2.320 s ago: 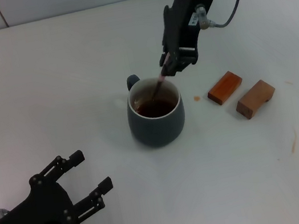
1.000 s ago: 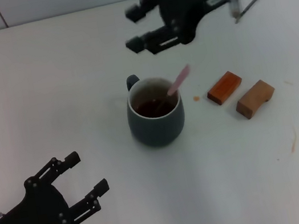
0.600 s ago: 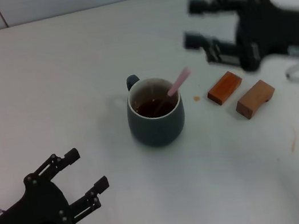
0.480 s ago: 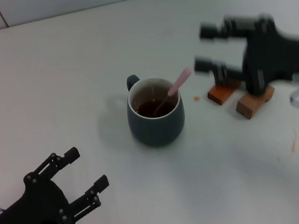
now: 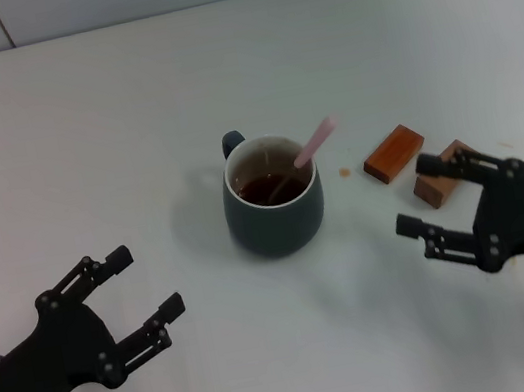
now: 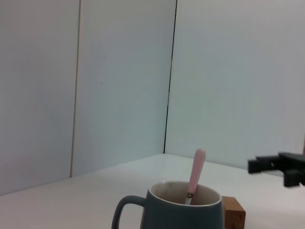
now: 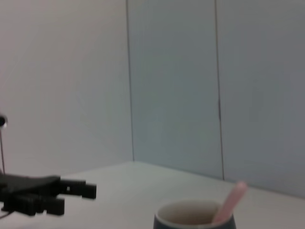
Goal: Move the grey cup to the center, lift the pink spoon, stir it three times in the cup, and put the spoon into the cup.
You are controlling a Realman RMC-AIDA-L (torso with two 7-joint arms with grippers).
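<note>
You've got nothing to read here: no lettering, label, brand, number or sign shows in any view. The squat dark grey ceramic cup (image 5: 274, 204) is plain on every side you can see, the slim pink-handled spoon (image 5: 313, 142) carries no mark, and the two small wooden blocks (image 5: 394, 153) beside it are bare.

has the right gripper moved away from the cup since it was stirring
Yes. The right gripper, open and empty, has come down from above the grey cup to the near right, beside the wooden blocks. The pink spoon leans in the cup.
</note>
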